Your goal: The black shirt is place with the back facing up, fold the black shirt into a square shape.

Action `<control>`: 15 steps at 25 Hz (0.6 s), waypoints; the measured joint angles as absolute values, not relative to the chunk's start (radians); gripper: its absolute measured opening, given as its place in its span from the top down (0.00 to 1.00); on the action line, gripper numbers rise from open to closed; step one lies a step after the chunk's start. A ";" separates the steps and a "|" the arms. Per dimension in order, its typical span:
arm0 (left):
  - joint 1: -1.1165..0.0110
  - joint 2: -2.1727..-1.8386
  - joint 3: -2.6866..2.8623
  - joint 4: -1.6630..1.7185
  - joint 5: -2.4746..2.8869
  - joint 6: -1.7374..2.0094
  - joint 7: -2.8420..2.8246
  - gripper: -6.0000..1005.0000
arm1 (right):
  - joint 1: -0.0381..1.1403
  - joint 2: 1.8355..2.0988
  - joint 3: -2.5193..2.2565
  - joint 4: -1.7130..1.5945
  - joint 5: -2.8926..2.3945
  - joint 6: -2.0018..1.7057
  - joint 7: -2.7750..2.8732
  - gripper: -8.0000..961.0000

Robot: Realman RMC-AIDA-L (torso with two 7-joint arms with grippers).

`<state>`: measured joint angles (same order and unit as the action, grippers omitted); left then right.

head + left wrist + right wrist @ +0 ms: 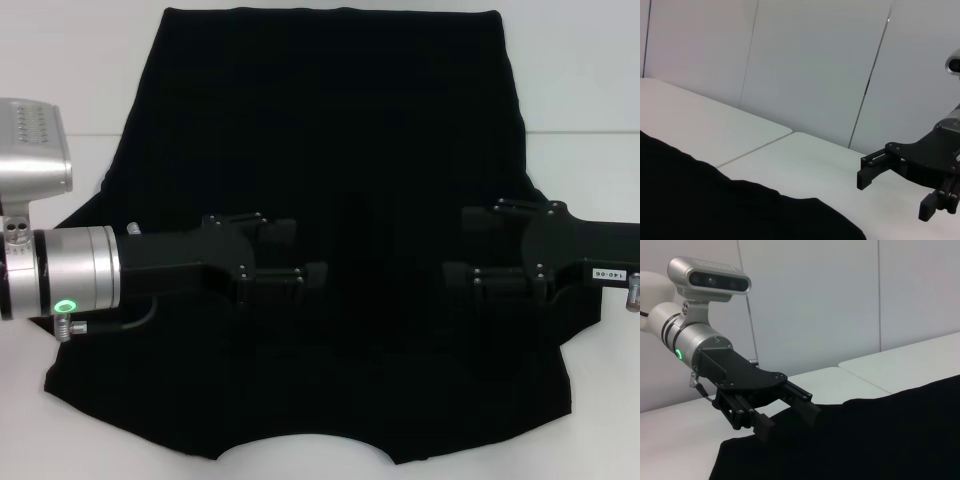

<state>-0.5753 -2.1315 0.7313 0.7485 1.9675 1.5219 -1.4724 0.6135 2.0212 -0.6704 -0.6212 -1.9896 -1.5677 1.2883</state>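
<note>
**Grippers over black shirt**

Black shirt (330, 130) spread flat on white table (580, 80), plain side up. Left gripper (312, 250) and right gripper (455, 245) above its middle, fingers spread, holding nothing. Label "140-06" readable on right gripper.

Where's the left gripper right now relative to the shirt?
In the head view, the left gripper hovers open over the left-middle of the black shirt, facing the right gripper across the shirt's centre.

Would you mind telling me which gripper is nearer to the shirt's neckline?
Left, narrowly. The left gripper hovers above the black shirt just left of its middle; the right gripper is further out to the right. The neckline lies at the near edge.
</note>
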 joint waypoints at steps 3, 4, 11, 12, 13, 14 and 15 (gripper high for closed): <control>-0.575 -2.131 0.731 0.748 1.968 1.522 -1.477 0.21 | 0.615 2.022 -0.670 -0.621 -1.990 -1.568 1.288 0.10; -0.575 -2.131 0.730 0.749 1.968 1.522 -1.480 0.21 | 0.616 2.022 -0.670 -0.621 -1.990 -1.568 1.289 0.10; -0.575 -2.132 0.729 0.749 1.968 1.522 -1.485 0.20 | 0.617 2.022 -0.670 -0.621 -1.989 -1.568 1.289 0.10; -0.575 -2.132 0.729 0.749 1.968 1.522 -1.485 0.20 | 0.617 2.022 -0.670 -0.621 -1.989 -1.568 1.289 0.10; -0.575 -2.132 0.728 0.749 1.968 1.522 -1.485 0.20 | 0.617 2.022 -0.670 -0.621 -1.988 -1.568 1.289 0.10; -0.575 -2.133 0.726 0.749 1.967 1.522 -1.486 0.21 | 0.617 2.022 -0.670 -0.621 -1.986 -1.568 1.289 0.10; -0.575 -2.133 0.725 0.749 1.966 1.522 -1.488 0.21 | 0.617 2.022 -0.670 -0.621 -1.984 -1.568 1.289 0.10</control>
<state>-0.5752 -2.1332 0.7248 0.7486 1.9656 1.5216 -1.4881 0.6167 2.0219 -0.6696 -0.6205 -1.9844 -1.5677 1.2886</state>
